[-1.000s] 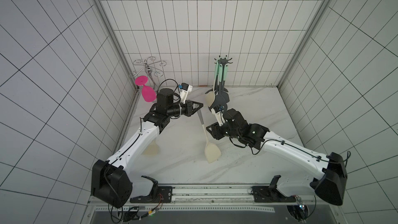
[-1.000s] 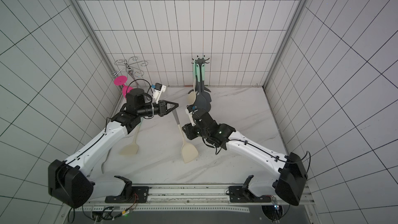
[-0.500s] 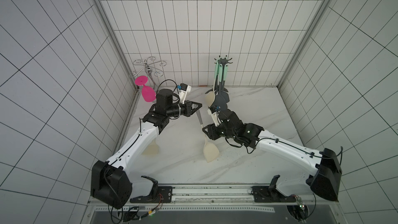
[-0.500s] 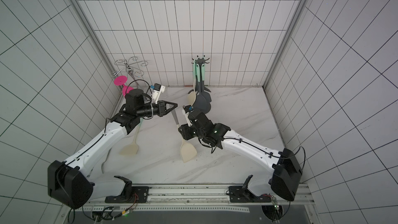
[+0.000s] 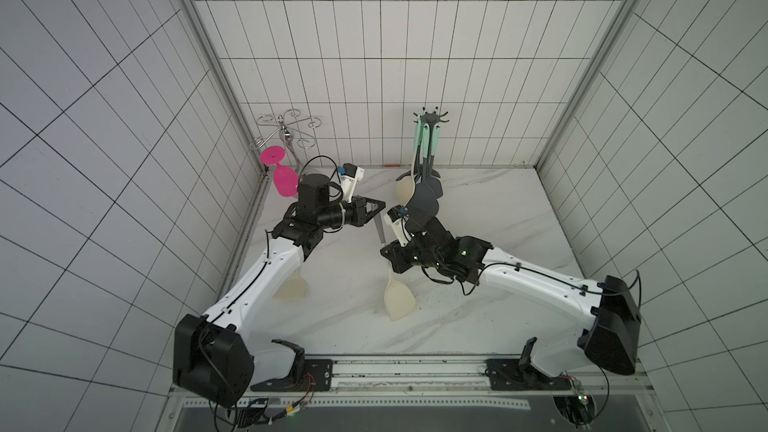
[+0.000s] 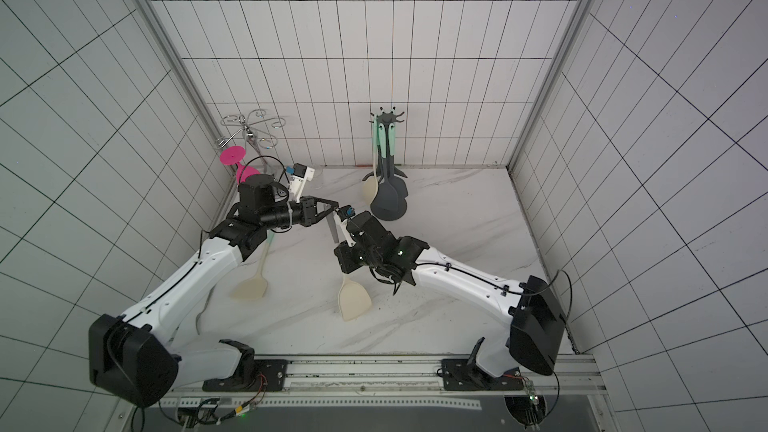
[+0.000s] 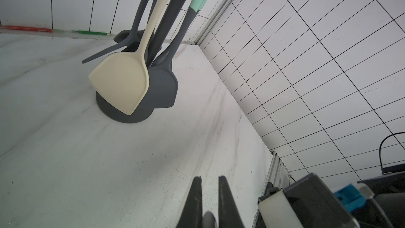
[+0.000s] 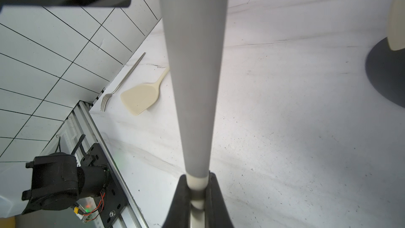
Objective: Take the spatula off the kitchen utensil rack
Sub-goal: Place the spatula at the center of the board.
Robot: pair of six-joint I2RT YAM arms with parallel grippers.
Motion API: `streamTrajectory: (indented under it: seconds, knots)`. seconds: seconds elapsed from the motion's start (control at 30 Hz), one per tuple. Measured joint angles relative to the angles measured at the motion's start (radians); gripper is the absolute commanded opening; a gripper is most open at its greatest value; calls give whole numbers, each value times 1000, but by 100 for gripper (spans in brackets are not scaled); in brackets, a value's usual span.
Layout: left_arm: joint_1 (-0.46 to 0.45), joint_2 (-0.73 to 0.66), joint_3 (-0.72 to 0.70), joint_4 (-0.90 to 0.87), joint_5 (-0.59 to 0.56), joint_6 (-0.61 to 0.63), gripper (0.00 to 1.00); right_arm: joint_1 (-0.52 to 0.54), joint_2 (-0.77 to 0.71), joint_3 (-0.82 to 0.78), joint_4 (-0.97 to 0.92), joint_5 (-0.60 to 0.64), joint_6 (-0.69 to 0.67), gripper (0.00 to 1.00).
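Cream-bladed spatula (image 5: 399, 299) with grey handle, blade down over marble table (image 5: 498, 209), apart from kitchen utensil rack (image 5: 432, 120), left gripper (image 5: 381, 214) pinching handle tip, right gripper (image 8: 197, 177) clamped lower down.

Cream-bladed spatula (image 5: 399, 300), dark grey kitchen utensil rack (image 5: 431, 120), pink glass (image 5: 285, 179)

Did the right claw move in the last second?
Yes: the right claw, shut on the spatula, slid toward the left arm, farther from the utensil rack.

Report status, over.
Both shut on the spatula: left hand at grey end, right hand lower. Off the rack, blade down. Nearby: second spatula flat on table.
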Motion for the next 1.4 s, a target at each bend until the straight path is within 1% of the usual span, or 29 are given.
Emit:
streamTrajectory:
  seconds: [0.07,0.13,0.2,0.27,0.33,0.37,0.43,0.5,0.57,0.67,0.77,0.87,1.0,1.13,1.23,1.4]
  knots:
    - [2,-16,-3,-23,-19,14,27,4,5,2,0,5,3,0]
    - [5,-49,-8,-63,-56,32,40,4,18,10,-5,29,28,0]
    - [8,-102,-12,-111,-126,61,50,4,43,24,-10,57,57,0]
    - [8,-183,-21,-161,-248,91,58,3,85,49,-14,85,97,0]
    - [8,-281,-45,-191,-420,109,62,2,139,80,-13,108,137,0]
    - [8,-340,-68,-196,-525,115,65,2,170,98,-10,119,161,0]
    - [9,-451,-118,-202,-729,117,67,2,240,139,-1,131,209,0]
    - [2,-528,-149,-220,-929,115,70,2,322,197,8,137,258,0]
    - [-18,-561,-163,-224,-1103,114,73,3,417,277,15,142,307,0]
    - [-54,-565,-185,-226,-1297,115,75,6,552,415,15,143,364,0]
    - [-86,-564,-209,-237,-1452,114,78,13,661,542,16,142,409,0]
    - [-110,-571,-224,-240,-1561,114,78,25,730,623,27,137,447,0]
    - [-129,-582,-224,-241,-1636,114,78,43,785,680,42,124,489,0]
    - [-134,-587,-225,-240,-1668,114,78,60,824,707,55,120,515,0]
    - [-134,-589,-225,-240,-1677,114,78,65,833,710,58,117,529,0]
    - [-134,-589,-225,-240,-1684,114,78,68,871,758,60,92,549,0]
